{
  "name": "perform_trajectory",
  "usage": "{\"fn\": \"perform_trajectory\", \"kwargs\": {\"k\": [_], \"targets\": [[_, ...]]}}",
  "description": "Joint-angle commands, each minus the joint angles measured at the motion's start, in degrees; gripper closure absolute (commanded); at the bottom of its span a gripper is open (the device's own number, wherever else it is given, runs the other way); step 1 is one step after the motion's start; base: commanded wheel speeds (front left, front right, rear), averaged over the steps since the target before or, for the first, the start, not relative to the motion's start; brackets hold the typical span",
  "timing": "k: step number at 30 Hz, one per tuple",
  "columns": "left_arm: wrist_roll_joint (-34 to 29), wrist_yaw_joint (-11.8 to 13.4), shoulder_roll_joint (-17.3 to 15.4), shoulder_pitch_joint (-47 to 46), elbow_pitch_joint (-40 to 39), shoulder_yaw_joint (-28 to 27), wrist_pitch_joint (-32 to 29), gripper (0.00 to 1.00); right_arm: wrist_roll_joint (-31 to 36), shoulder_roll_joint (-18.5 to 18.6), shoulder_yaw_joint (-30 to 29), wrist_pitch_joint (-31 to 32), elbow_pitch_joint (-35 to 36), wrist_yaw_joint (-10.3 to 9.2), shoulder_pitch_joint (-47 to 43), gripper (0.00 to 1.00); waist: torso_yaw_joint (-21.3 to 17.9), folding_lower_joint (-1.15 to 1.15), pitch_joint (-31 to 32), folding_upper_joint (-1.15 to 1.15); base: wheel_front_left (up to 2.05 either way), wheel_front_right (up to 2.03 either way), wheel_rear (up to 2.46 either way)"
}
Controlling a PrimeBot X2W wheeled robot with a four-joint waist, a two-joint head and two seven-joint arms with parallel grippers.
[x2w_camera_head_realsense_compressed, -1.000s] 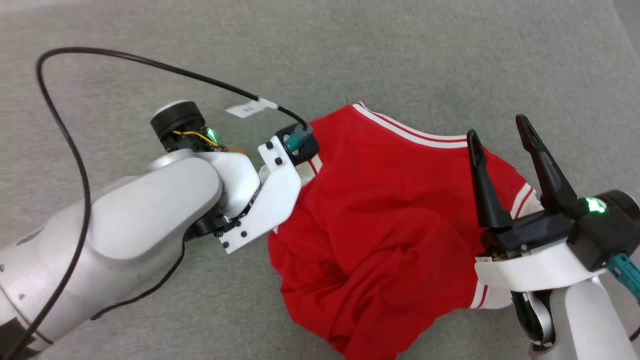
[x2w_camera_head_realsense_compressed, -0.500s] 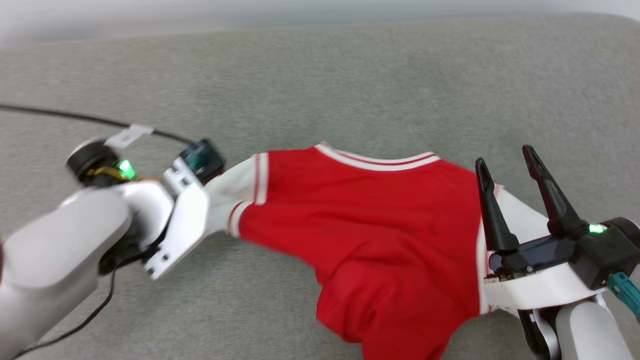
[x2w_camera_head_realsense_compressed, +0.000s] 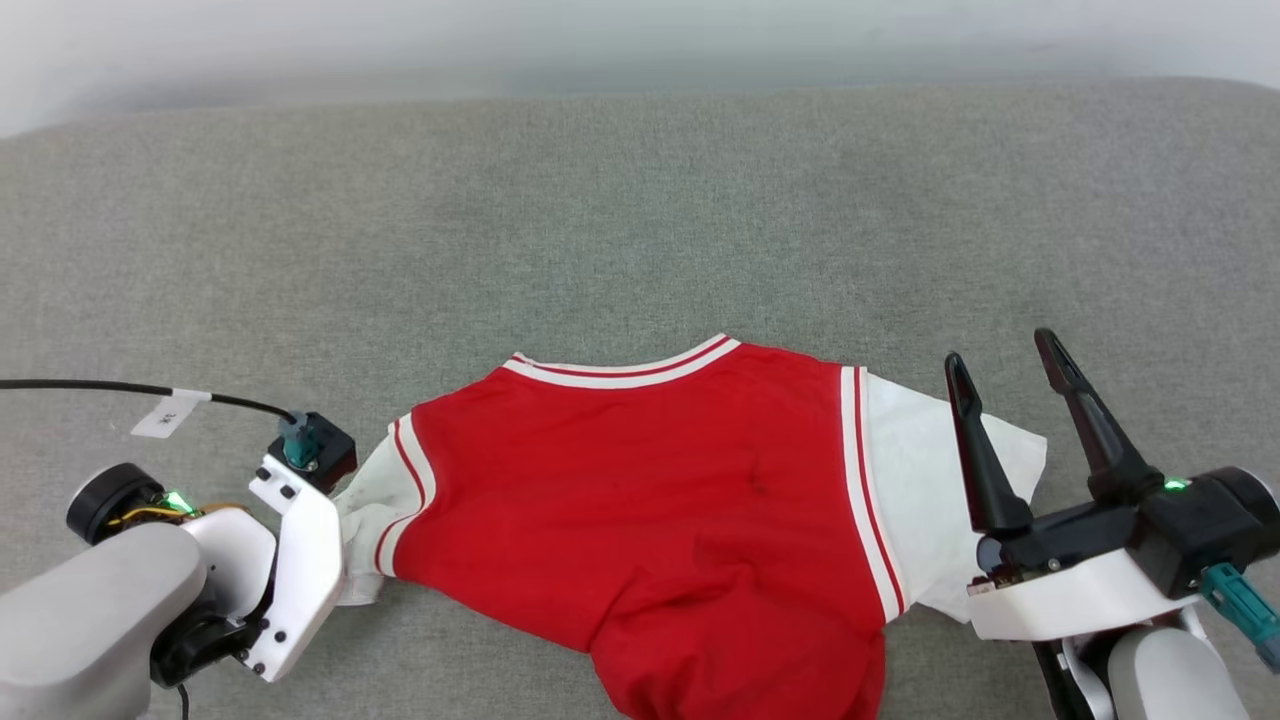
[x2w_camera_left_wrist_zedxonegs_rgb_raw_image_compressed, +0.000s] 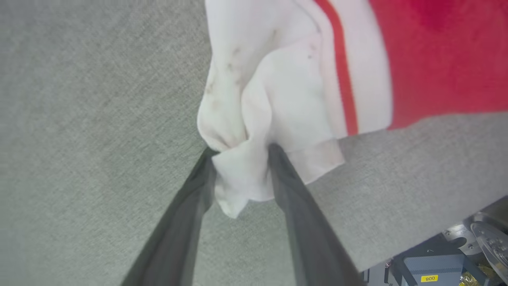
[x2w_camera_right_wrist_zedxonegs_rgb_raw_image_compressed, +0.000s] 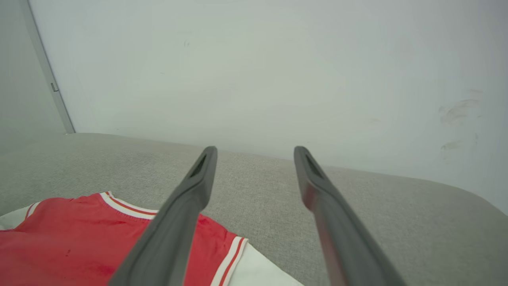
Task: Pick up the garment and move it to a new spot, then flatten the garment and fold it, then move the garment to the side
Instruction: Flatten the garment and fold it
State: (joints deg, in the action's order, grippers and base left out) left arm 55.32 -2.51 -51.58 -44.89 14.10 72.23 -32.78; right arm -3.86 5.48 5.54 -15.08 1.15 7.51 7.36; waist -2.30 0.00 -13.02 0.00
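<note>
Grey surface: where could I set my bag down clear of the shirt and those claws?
Widest bare stretch: the grey surface between the collar of the garment and the wall, edge to edge. Crowded: the near strip, where the garment spans from the left gripper, fingers around a white sleeve, to the open right gripper by the other sleeve.

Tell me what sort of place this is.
Likely an indoor room: a wide grey upholstered surface, like a sofa seat or mattress, runs up to a plain pale wall, and a red garment lies spread on it.
</note>
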Motion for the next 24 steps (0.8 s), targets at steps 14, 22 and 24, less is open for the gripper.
{"fn": "perform_trajectory", "kwargs": {"k": [14,22,24], "targets": [[-1.39,-1.03,-2.67,-14.02,-10.10,-6.26,-3.60,0.00,-0.02,-0.14,-0.50,-0.13,0.26,-0.04,-0.49,0.00,-0.73,0.00,0.96,0.00,0.00,0.00,0.00],[-1.28,-2.32,3.46,-21.73,-5.26,-6.80,-8.57,0.00,0.65,-0.31,0.58,-0.13,1.44,-0.04,2.38,0.00,-4.21,0.00,-3.74,0.00,0.00,0.00,0.00],[-0.82,-2.88,4.99,-22.70,-3.77,-6.18,-10.17,0.00,0.95,-0.36,0.86,-0.13,1.64,-0.04,2.98,0.00,-5.25,0.00,-4.85,0.00,0.00,0.00,0.00]]}}
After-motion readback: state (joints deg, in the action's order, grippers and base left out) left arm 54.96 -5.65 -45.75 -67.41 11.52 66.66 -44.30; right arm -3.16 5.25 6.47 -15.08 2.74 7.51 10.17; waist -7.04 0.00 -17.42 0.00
